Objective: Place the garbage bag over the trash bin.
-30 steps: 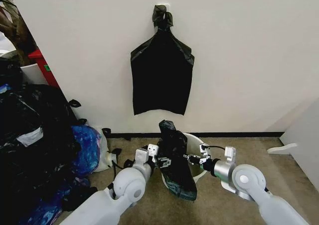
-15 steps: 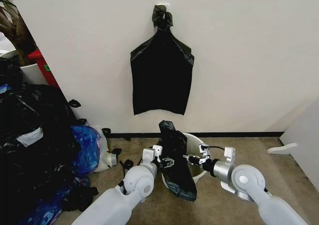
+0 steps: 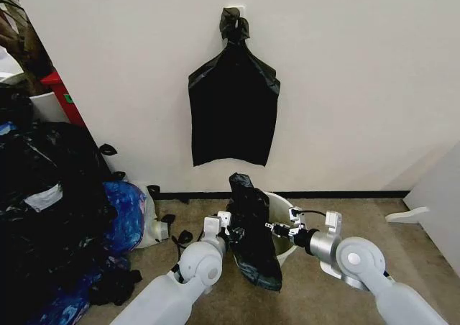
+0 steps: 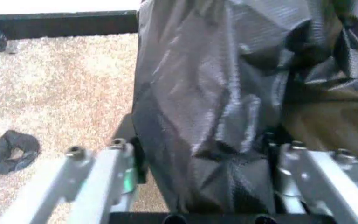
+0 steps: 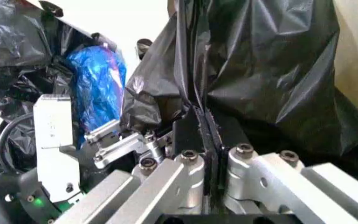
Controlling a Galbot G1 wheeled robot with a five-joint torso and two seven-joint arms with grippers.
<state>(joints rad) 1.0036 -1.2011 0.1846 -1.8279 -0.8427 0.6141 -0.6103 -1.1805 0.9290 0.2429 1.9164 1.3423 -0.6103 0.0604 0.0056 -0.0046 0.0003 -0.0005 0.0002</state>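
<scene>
The garbage bag (image 3: 253,233), glossy wrinkled black film, stands bunched and hangs over the near left side of the trash bin (image 3: 282,201), a round white bucket on the carpet by the wall. My right gripper (image 3: 273,229) reaches in from the right; in the right wrist view that gripper (image 5: 207,126) is shut on a thin fold of the garbage bag (image 5: 266,70). On the bag's left side sits my left gripper (image 3: 233,230). Seen from the left wrist, it (image 4: 204,149) is half closed and closing, fingers apart with the bag's bulk (image 4: 216,93) between them.
A flat black bag with a knotted top (image 3: 233,116) hangs on the wall above the bin. A large heap of black bags (image 3: 43,195) and a blue bag (image 3: 126,213) crowd the left, with a red box (image 3: 61,95) behind. A white panel (image 3: 442,203) stands at the right.
My left arm has moved down, bringing its half-closed gripper up against the garbage bag. The right gripper has stayed where it was, holding the bag.
</scene>
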